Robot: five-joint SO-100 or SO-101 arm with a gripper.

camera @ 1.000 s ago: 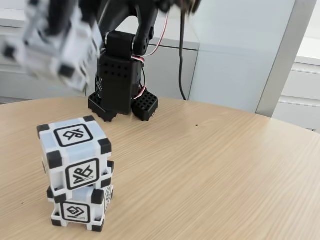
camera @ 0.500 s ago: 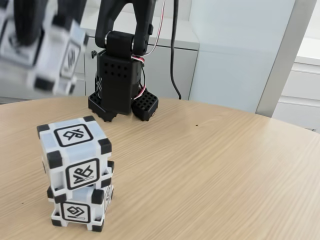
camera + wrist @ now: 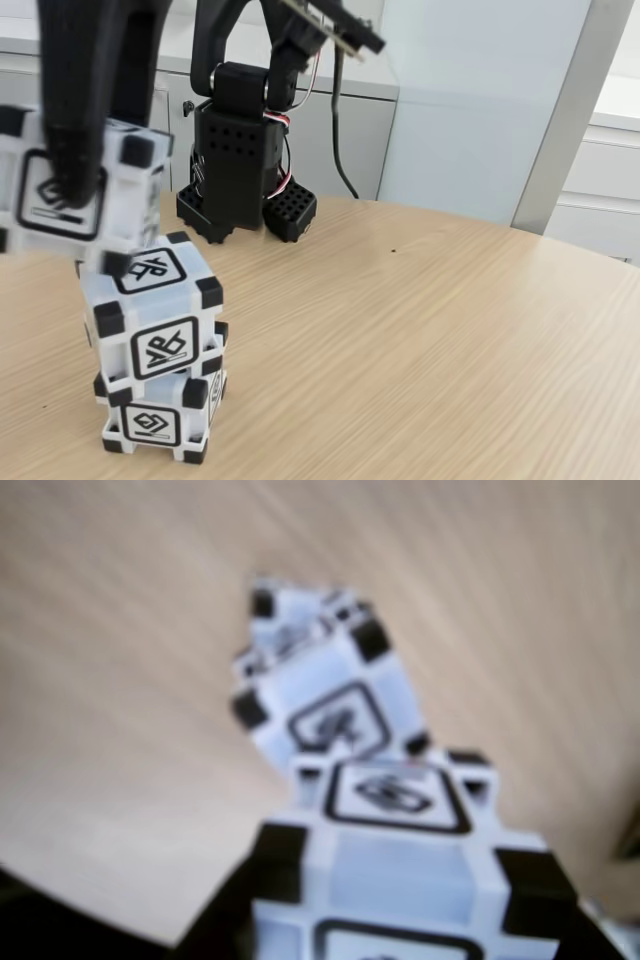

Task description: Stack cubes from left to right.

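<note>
Fixed view: three cubes (image 3: 152, 330).

Pale wood-grain table top (image 3: 420, 340), matt, smooth, fine straight streaks. White plastic cubes: held cube (image 3: 75, 190), upper stacked cube (image 3: 150, 315), bottom cube (image 3: 160, 415), faintly satin, with matt black corner blocks and printed glyphs. Matt black plastic arm base (image 3: 240, 170), perforated. Glossy red and white wires (image 3: 312, 85).

White, black-cornered cubes (image 3: 155, 335); seemingly black fingers (image 3: 75, 120).
</note>
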